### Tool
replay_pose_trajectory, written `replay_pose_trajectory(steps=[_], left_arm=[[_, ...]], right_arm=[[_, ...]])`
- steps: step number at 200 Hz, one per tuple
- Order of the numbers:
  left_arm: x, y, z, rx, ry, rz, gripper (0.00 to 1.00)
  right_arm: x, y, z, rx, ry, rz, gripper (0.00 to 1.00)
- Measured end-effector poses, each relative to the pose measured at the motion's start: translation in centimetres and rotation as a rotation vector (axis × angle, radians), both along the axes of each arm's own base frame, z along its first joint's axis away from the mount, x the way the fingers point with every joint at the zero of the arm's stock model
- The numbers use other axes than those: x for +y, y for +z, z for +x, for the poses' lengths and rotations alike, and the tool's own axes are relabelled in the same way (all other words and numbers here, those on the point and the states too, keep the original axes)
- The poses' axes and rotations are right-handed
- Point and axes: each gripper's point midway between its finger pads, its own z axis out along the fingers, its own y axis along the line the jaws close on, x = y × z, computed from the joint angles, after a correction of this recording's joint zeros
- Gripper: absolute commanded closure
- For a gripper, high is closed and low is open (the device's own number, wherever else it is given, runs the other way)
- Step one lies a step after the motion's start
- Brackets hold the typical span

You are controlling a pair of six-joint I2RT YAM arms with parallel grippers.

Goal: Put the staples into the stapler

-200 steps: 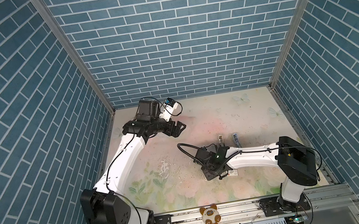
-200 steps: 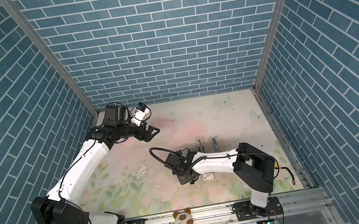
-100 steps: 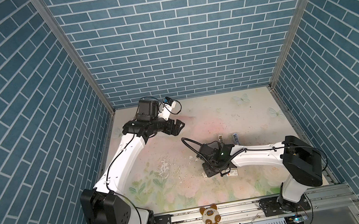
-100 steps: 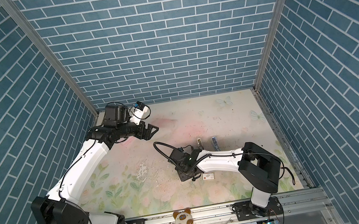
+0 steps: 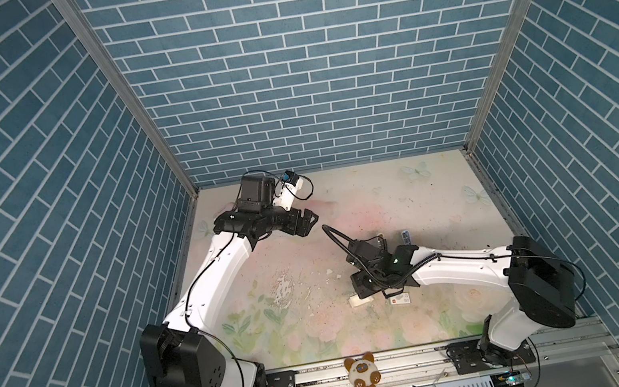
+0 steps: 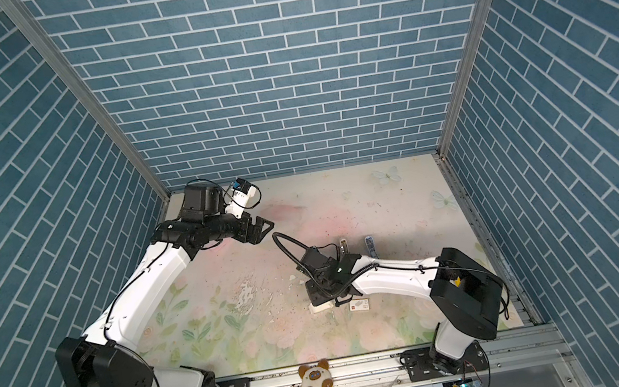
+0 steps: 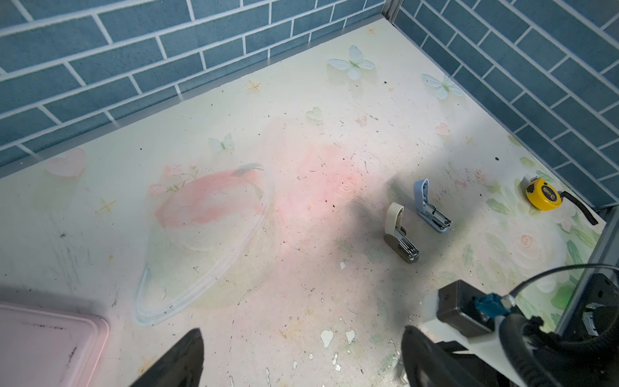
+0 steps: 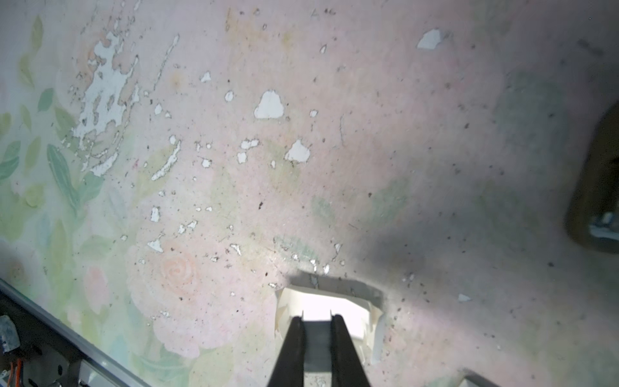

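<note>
Worn floral tabletop (image 5: 300,330), blue brick walls (image 5: 302,78): staples (image 8: 317,345) pinched in nearly closed right gripper (image 8: 317,320), over white card tray (image 8: 335,303) at table's 6 o'clock; cream stapler (image 7: 400,234), blue stapler (image 7: 432,209) at tray's 1 o'clock; left gripper (image 7: 301,331) gaping, empty, 11 o'clock.

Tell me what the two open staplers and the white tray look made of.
Cream stapler: smooth plastic lid, seemingly; grey glinting channel looks like metal. Blue stapler: smooth pale plastic shell, metal rail inside. White tray: probably thin matte card, judging by its folded, creased walls.
</note>
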Motion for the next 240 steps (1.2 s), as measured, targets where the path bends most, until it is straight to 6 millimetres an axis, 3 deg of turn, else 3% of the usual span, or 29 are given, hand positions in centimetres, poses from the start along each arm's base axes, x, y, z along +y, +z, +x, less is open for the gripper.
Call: replay_pose_trajectory(steps=[100,167,240], left_arm=[[0.6,-0.1,0.2,-0.035,-0.019,0.050,0.07],[0.3,0.2,0.0,-0.035,-0.045,0.048,0.07],[0.0,-0.4,0.1,-0.013,-0.056,0.042,0.07]], right_arm=[[-5.3,2.6,6.7,-0.230,-0.080,-0.033,0.96],[-9.1,1.6,8.7,-0.269,-0.129,-0.072,0.96],[-9.4,1.7,11.0,-0.315,-0.160,-0.042,0.96]])
